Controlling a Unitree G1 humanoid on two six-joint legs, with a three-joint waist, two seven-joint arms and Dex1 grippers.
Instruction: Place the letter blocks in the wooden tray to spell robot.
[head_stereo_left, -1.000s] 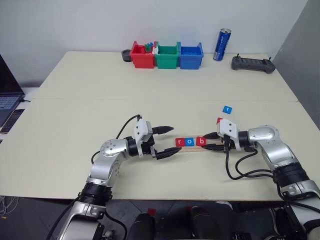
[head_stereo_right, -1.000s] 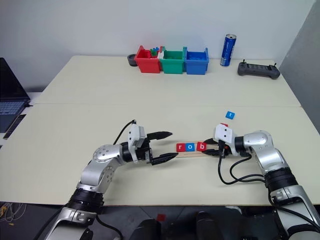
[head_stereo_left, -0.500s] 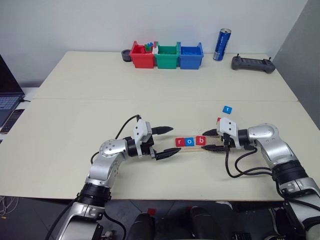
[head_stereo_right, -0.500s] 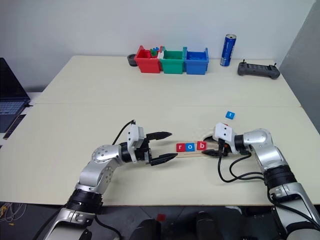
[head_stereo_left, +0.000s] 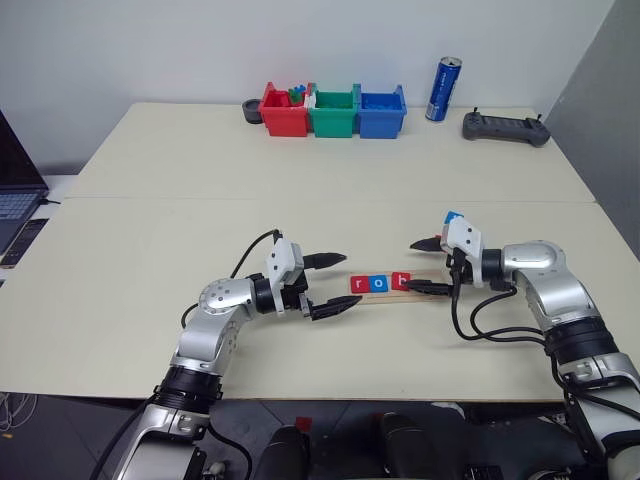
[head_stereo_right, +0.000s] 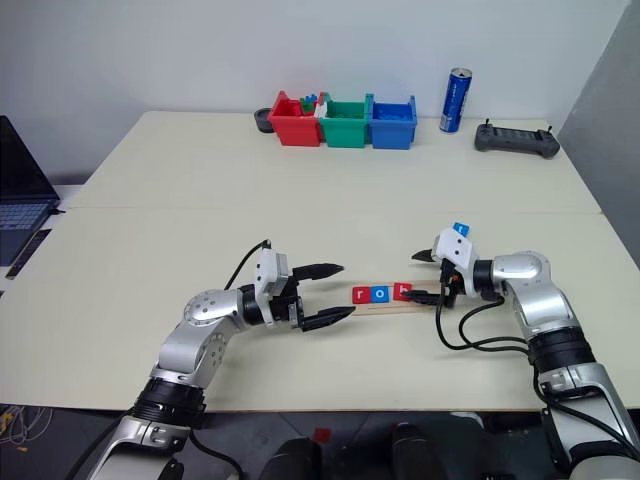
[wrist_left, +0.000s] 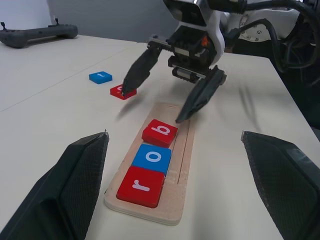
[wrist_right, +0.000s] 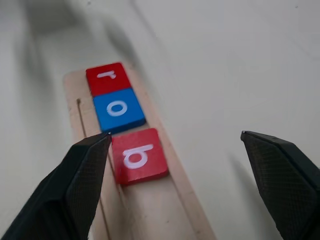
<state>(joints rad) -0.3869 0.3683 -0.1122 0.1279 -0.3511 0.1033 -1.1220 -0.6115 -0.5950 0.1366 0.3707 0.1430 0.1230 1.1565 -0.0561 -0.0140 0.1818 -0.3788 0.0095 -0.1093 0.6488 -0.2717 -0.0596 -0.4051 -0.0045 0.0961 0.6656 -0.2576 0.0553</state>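
The wooden tray lies between my two grippers. Three letter blocks sit in it side by side: red r, blue o and red b. Two more lie loose on the table beyond its right end, a red one and a blue one. My right gripper hangs open above the tray's empty right half, holding nothing. At the tray's left end my left gripper stands open and empty, pointing along the tray.
Red, green and blue bins stand at the table's back, with a blue can and a black controller to their right. A laptop sits off the left edge.
My right gripper opened, let go of the red b block in the tray, and rose up and away from it. The left gripper stayed still.
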